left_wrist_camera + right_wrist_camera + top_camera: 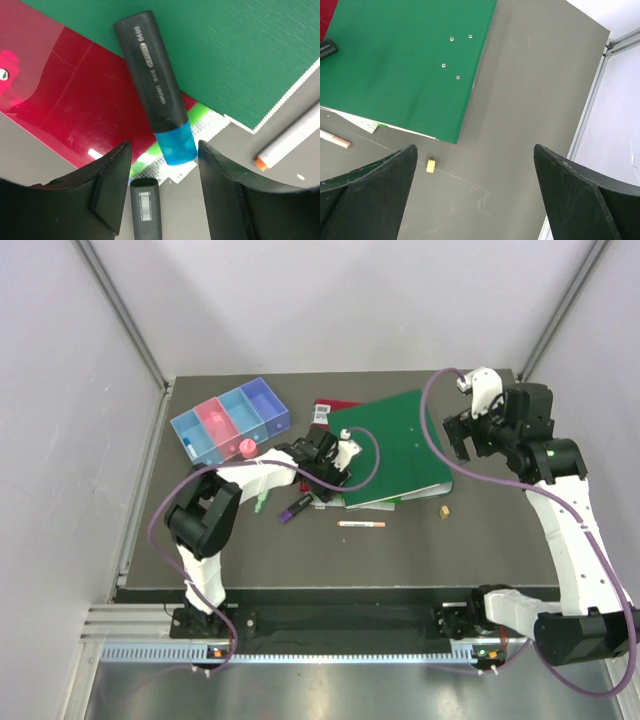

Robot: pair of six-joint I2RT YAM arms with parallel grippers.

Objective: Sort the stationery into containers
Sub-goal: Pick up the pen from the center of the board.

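The marker (152,90) by the left gripper (162,167) was black with a blue end. The binder (240,50) was green, the folder (65,100) red.

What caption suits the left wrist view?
Open left tool hovers over a dark blue-capped marker lying across red folder and green binder.

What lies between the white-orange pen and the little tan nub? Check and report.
Only bare table lies between the pen and the nub, as the top view shows; the green binder stops short of that stretch.
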